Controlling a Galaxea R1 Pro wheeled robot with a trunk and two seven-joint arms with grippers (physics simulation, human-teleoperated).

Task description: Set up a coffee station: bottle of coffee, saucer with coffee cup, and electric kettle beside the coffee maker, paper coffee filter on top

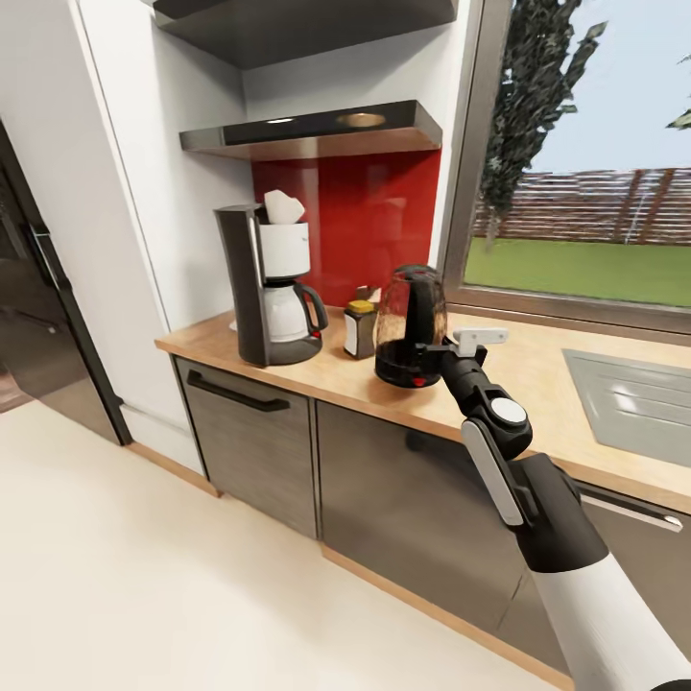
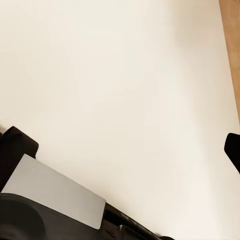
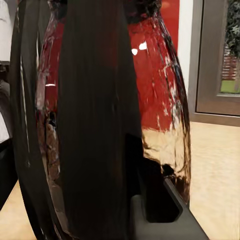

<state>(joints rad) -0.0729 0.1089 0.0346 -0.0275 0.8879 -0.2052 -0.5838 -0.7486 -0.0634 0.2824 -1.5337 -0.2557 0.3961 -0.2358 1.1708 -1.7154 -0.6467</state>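
From the head camera, the right gripper (image 1: 443,351) reached over the countertop (image 1: 537,369) and sat at the handle side of the kettle (image 1: 410,324), which stood on the wood just ahead of it. Whether the jaws were clamped on the handle or merely against it could not be told. Beyond the kettle, further from the gripper, stood the coffee bottle (image 1: 360,328), and past that the coffee maker (image 1: 269,288) with a pale filter (image 1: 283,206) on top. The shelf (image 1: 317,132) hung above them.

The left wrist camera looked down at pale floor (image 2: 125,90) with a dark piece of the robot at the edge; the left gripper's state could not be told.

The right wrist camera was pressed close to the kettle (image 3: 155,100), its black handle (image 3: 95,125) right in front of the lens and one dark finger (image 3: 165,210) beside the glass.

The risk was a tip or a shove: the kettle looked top-heavy, and a sideways pull by the handle could topple it or knock it into the bottle.
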